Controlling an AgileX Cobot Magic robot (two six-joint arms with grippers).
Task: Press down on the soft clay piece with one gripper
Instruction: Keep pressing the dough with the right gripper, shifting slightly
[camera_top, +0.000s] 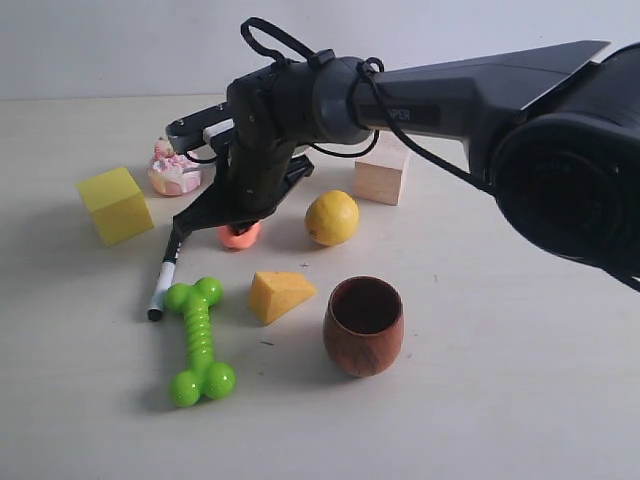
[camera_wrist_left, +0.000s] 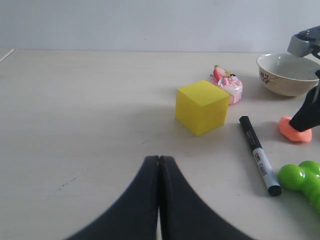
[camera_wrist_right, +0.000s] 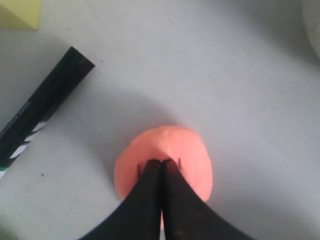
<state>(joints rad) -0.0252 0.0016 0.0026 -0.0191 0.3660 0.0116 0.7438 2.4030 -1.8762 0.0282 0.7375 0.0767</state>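
Note:
The soft clay piece (camera_top: 240, 236) is a small salmon-orange lump on the table between the black marker and the lemon. In the right wrist view the clay (camera_wrist_right: 172, 145) lies under my right gripper (camera_wrist_right: 161, 162), whose black fingers are shut together with their tips resting on the lump's top; a dent shows at the tips. From the exterior view, the right gripper (camera_top: 232, 222) comes down on the clay from above. The left wrist view has the clay (camera_wrist_left: 293, 131) far off to one side. My left gripper (camera_wrist_left: 159, 159) is shut, empty, over bare table.
Round the clay stand a black marker (camera_top: 163, 275), a yellow cube (camera_top: 116, 204), a pink-frosted cake toy (camera_top: 172, 170), a lemon (camera_top: 332, 217), a wooden block (camera_top: 382, 177), a cheese wedge (camera_top: 279, 294), a green bone toy (camera_top: 199, 340) and a wooden cup (camera_top: 364, 325). A white bowl (camera_wrist_left: 287, 74) stands behind.

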